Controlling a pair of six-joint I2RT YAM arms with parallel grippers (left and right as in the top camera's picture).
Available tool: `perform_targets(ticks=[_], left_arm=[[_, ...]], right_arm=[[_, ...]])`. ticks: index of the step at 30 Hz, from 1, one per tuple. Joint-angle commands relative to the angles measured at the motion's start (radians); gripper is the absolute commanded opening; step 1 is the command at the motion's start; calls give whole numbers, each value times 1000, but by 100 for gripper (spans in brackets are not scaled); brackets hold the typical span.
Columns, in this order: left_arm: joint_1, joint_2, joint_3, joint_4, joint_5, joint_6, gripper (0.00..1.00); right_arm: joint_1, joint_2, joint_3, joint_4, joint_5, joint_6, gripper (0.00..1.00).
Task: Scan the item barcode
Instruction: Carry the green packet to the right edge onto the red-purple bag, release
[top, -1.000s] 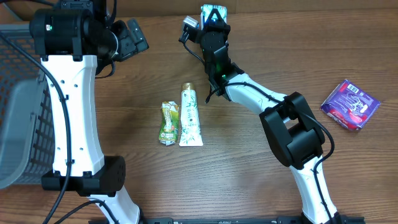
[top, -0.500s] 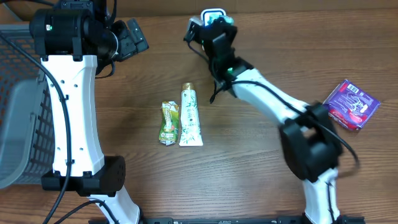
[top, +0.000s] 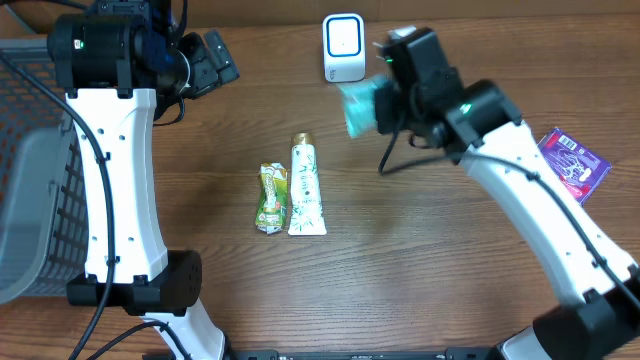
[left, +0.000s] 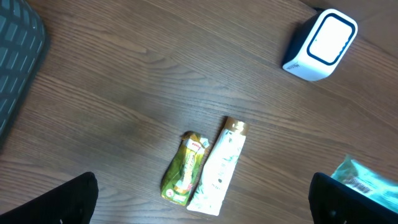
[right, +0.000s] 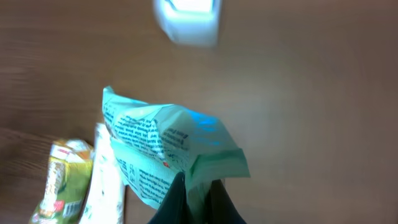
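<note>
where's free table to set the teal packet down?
Bare tabletop between the white tube and the right arm; a narrower strip between the left arm and the green pouch. Crowded near the scanner, where the right gripper holds the teal packet.

table (top: 400, 290): wood | holds: scanner (top: 343, 47), tube (top: 306, 187), sachet (top: 271, 198), purple packet (top: 575, 167)

scanner (top: 343, 46) sits at the far edge of the table (top: 420, 260), around the middle. the packet (top: 358, 108) is pinched in the right gripper (right: 195, 184), just in front of the scanner and a touch to its right. closer in, the tube (top: 306, 186) and pouch (top: 271, 198) lie side by side, touching, pouch on the left. basket (top: 30, 170) is at the left edge, flat pack (top: 575, 168) well off to the right.
</note>
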Motion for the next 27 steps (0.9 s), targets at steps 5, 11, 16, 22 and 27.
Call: perform_targets(ticks=[5,11,16,22,27], left_arm=[[-8,2,-5,1,5,11,100],[-8,2,-5,1,5,11,99],[-8,2,-4,1,5,11,100],[-8,2,-5,1,5,11,100],[-8,2,-5,1,5,11,100]], right_arm=[[-249,11,-157,-8,36,411,4],[-532,11,-266,48,-50,424,4],[-721,11,-270,7,-67,383,4],[-845,11,-282,3,-66,323,38],[-861,11,-282,19,-74,305,100]])
